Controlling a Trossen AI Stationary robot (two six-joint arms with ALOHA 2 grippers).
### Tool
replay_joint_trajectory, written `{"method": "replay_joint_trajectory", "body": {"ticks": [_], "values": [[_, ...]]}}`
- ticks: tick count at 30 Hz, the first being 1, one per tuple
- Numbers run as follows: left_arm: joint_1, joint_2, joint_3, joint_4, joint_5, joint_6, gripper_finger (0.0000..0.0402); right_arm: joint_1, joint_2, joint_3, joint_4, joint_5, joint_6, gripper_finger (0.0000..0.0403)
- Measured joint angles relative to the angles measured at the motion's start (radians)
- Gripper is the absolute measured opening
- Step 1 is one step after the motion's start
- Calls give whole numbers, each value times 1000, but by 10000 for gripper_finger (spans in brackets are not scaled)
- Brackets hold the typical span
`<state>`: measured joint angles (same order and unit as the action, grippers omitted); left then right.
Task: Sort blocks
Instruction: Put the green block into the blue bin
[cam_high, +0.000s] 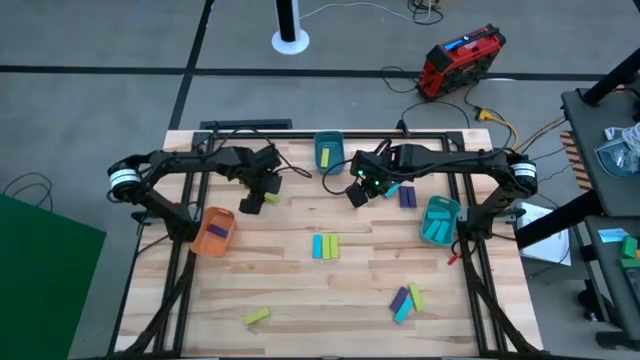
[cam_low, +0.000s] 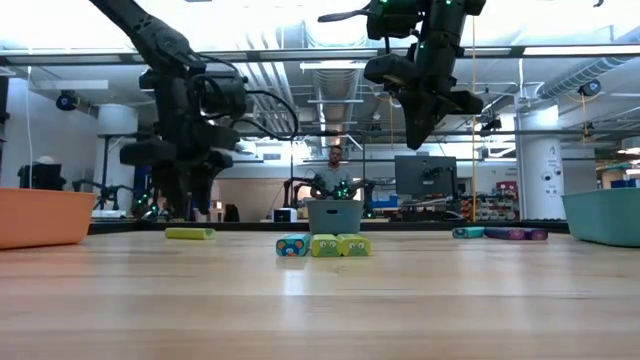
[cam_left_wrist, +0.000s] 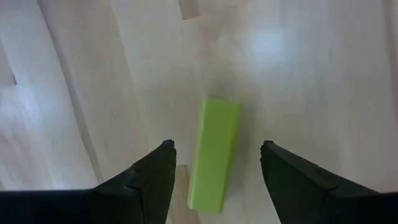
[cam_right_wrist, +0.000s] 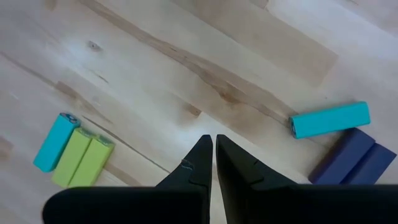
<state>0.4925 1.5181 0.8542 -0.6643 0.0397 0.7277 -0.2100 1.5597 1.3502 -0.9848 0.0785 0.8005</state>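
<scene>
My left gripper (cam_left_wrist: 217, 148) is open and hovers just above a yellow-green block (cam_left_wrist: 215, 155) that lies flat on the table, one finger on either side of it without touching. In the high view this block (cam_high: 250, 203) is left of the table's middle, near the far edge. My right gripper (cam_right_wrist: 214, 146) is shut and empty, raised over the far middle of the table (cam_high: 358, 192). A cyan block and two yellow-green blocks (cam_high: 325, 245) lie side by side mid-table. A cyan block (cam_high: 392, 190) and purple blocks (cam_high: 408, 197) lie near the right gripper.
An orange bin (cam_high: 213, 232) at the left holds a purple block. One teal bin (cam_high: 438, 220) stands at the right, another (cam_high: 329, 150) at the far edge. A purple, cyan and green cluster (cam_high: 405, 300) and a lone green block (cam_high: 257, 317) lie near the front edge.
</scene>
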Motion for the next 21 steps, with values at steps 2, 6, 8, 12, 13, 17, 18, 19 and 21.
{"method": "replay_joint_trajectory", "body": {"ticks": [2,6,8,12,13,17,18,19,21], "values": [[7,1,-17,39,0,-2,210,0,0,0,0,0,2,13],[30,2,-27,50,0,-2,209,0,0,0,1,0,4,13],[42,2,-34,45,9,-2,208,0,0,0,1,0,4,13],[54,8,-48,55,55,-3,208,0,0,0,2,0,9,13],[54,15,-50,57,56,-2,208,0,0,0,2,0,12,13],[55,73,-55,58,74,-3,208,0,0,0,3,0,13,13],[55,88,-55,59,79,-3,208,0,0,0,3,0,13,13],[56,102,-52,60,80,-7,208,0,0,0,3,0,12,13],[56,128,-48,54,83,-12,207,0,0,0,3,0,12,13]]}}
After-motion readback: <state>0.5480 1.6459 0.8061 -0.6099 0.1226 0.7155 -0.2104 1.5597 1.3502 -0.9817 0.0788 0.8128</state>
